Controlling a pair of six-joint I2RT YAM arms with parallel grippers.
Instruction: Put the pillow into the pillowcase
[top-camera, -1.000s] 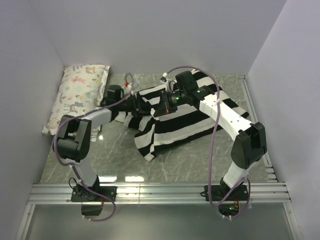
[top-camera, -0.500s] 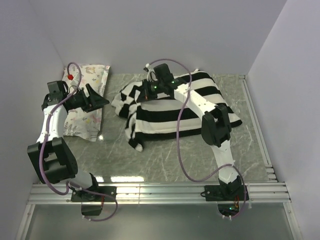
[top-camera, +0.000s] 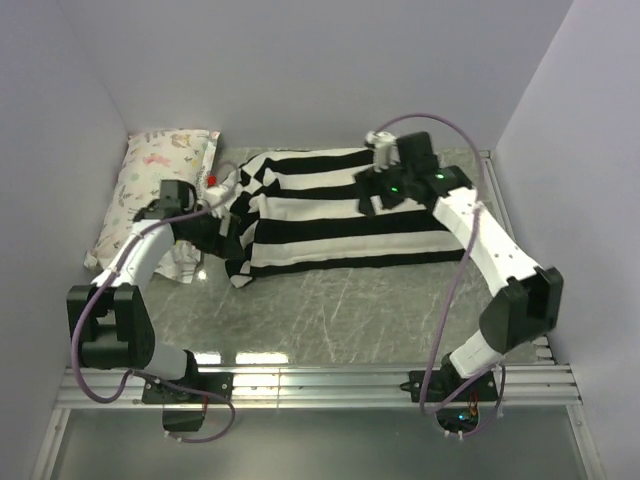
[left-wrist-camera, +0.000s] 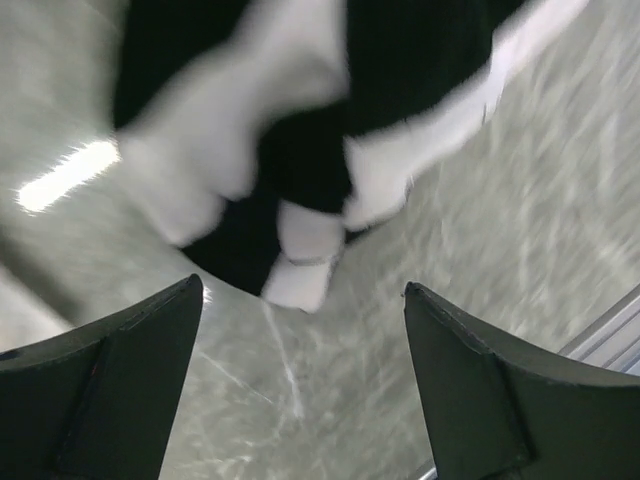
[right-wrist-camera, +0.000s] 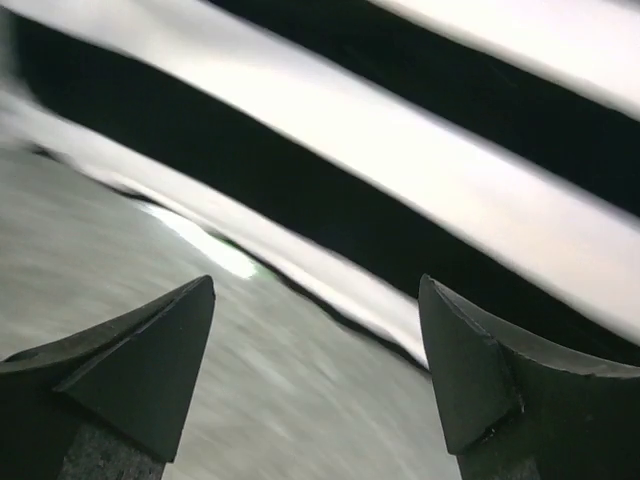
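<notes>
Pillowcase (top-camera: 330, 215) in broad black and white stripes lies spread flat across the far middle of the grey marbled worktop (top-camera: 350, 310), its long side running left to right. Its left end is bunched and crumpled, while the right end is smoother. Whether the pillow is inside the fabric cannot be told from any view.

The left hand (top-camera: 228, 228) sits at the crumpled left end. In the left wrist view its dark fingers (left-wrist-camera: 130, 380) stand wide apart with only bare worktop between them, and a rumpled fold of striped cloth lies just beyond the tips. It holds nothing.

The right hand (top-camera: 370, 200) hangs over the far right part of the pillowcase. In the blurred right wrist view its two fingers (right-wrist-camera: 480, 380) are also spread wide, with the stripes and the cloth's edge beyond them and nothing gripped.

A smaller pillow with a pastel print (top-camera: 160, 175) rests against the left wall in the far left corner, just beside the left arm and close to the bunched end of the pillowcase.
</notes>
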